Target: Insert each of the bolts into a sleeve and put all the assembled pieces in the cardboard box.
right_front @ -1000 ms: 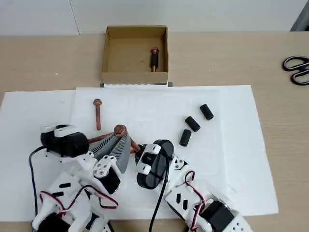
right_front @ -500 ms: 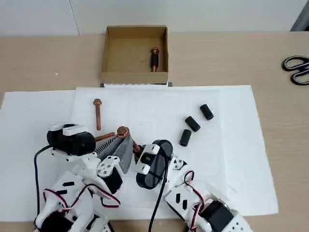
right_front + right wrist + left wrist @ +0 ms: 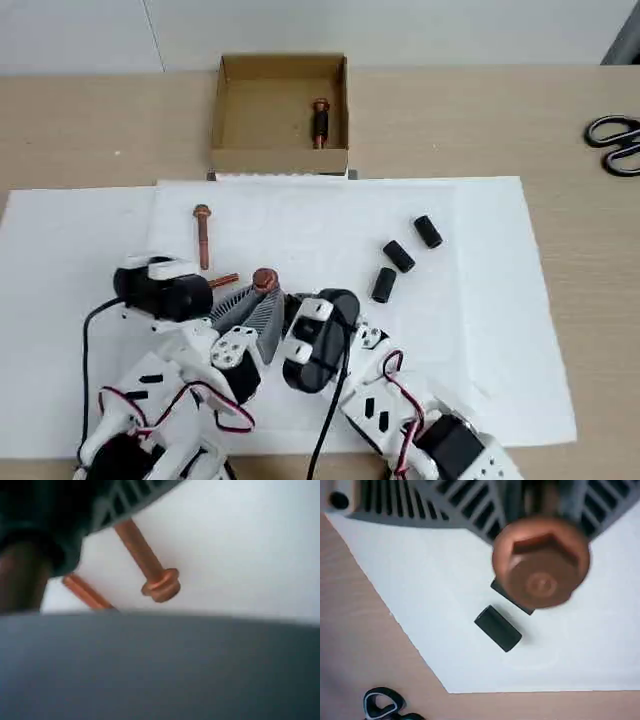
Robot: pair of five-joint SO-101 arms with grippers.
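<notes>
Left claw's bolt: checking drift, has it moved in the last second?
Yes: in the high view the held bolt moved right, away from the loose bolt.

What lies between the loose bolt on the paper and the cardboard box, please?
Nothing but bare white paper: in the high view the stretch from the loose bolt to the cardboard box holds no object.

I can read no writing, number, label or sign anywhere here, neither on the cardboard box (image 3: 279, 160) nor on the white paper (image 3: 480, 330) under my arms
</notes>
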